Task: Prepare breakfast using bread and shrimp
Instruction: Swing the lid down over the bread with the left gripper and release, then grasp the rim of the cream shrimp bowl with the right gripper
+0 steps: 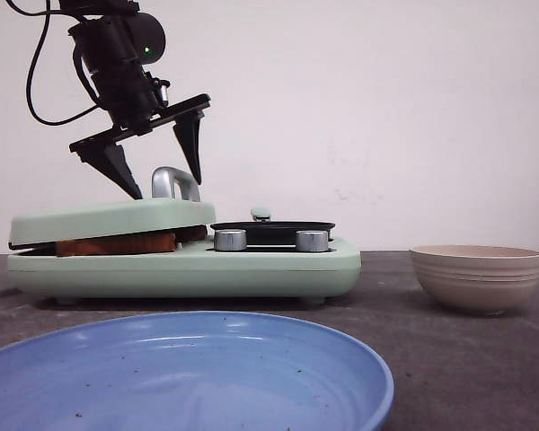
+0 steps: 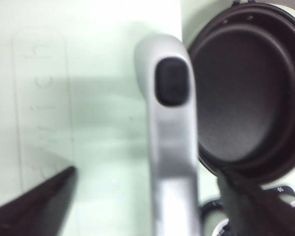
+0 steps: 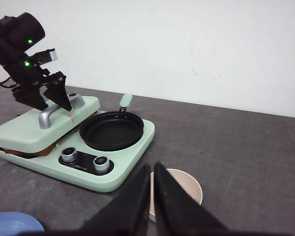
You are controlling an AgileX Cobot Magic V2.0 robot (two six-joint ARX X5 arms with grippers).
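The bread lies inside a pale green sandwich maker with the lid down on it; only its brown crust edge shows, seen again in the right wrist view as bread. My left gripper hangs open just above the lid's silver handle, one finger on each side and not touching it. The left wrist view shows the handle between the spread fingers of that gripper. My right gripper is shut and empty held back from a beige bowl. A tiny orange-red speck, perhaps the shrimp, lies in the bowl.
A black round pan sits in the right half of the appliance, behind two silver knobs. A blue plate fills the front of the table. The beige bowl stands to the right of the appliance.
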